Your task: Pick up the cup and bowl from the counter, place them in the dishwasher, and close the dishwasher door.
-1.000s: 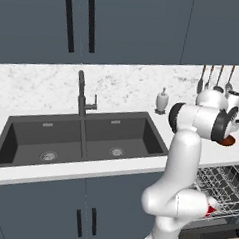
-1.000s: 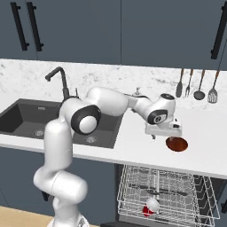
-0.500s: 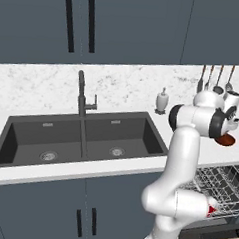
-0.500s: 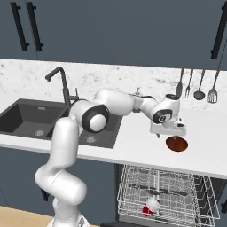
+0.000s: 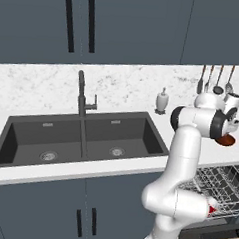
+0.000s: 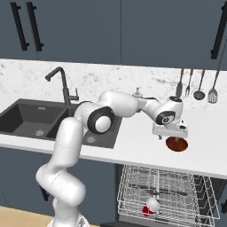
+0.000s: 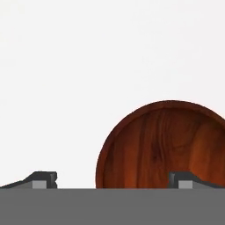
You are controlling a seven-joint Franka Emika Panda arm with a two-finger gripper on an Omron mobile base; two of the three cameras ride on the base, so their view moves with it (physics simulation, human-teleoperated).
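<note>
Bowl (image 6: 177, 144), wooden and reddish-brown, sits on your white table (image 6: 133, 142) above the open dishwasher (image 6: 164, 195). Your hand (image 6: 170, 134) hovers over its left rim, jaws wide and empty. Next, lower and close on the rim to lift it.

The worktop (image 6: 133, 142) around the bowl (image 6: 177, 144) is bare on all sides. The soap bottle (image 5: 162, 101) and hanging utensils (image 6: 195, 86) stand well behind it.
</note>
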